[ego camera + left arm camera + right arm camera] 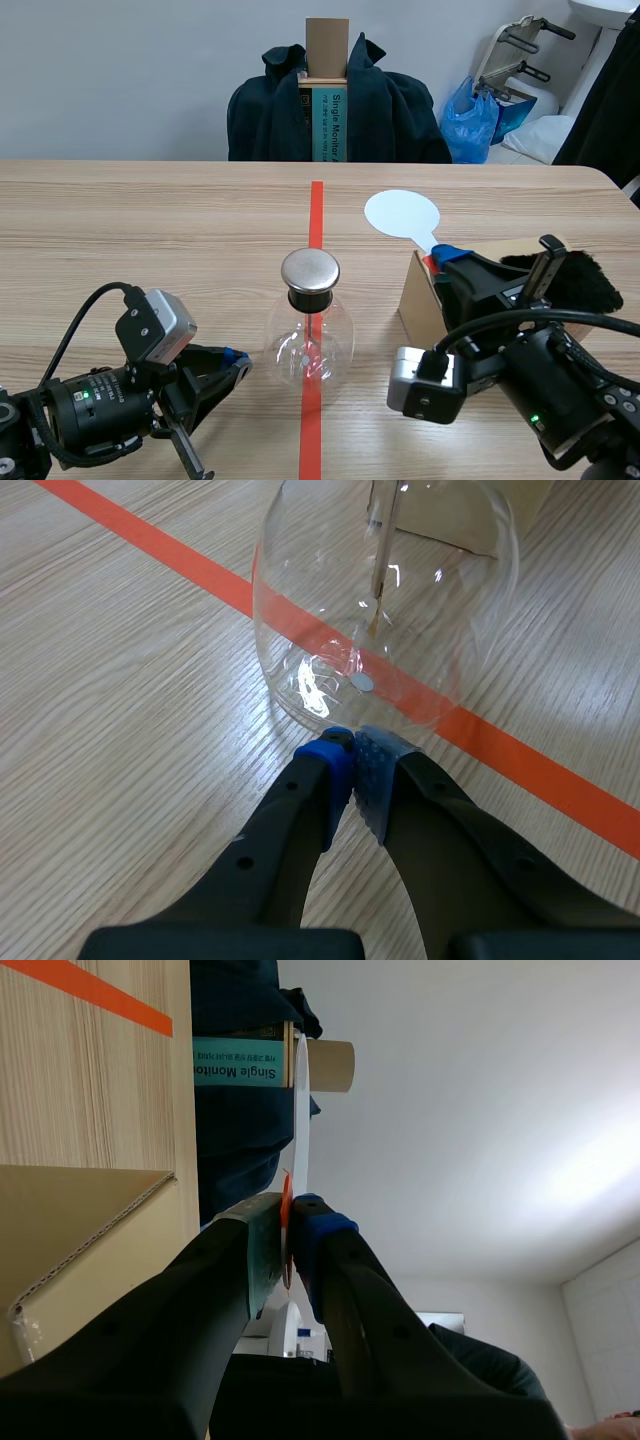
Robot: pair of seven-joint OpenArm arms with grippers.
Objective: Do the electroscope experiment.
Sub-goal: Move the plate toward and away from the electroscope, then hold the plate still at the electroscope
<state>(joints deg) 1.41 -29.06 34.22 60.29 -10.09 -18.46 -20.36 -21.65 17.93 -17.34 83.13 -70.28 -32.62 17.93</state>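
Status: right gripper clenched on white round paddle; left gripper closed, empty, just beside clear glass electroscope flask. Bring paddle slowly to silver metal cap.

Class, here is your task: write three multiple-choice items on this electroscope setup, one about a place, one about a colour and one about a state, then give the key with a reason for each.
1. The electroscope flask stands: A left of the tape line; B on it; C right of it.
2. The disc of the paddle held by the right hand is: A white; B black; C yellow.
3. The left hand is: A open wide; B shut on the flask's neck; C shut on nothing.
Answers: B, the tape runs under the flask; A, the disc shows white in the scene view; C, its pads meet just short of the flask.
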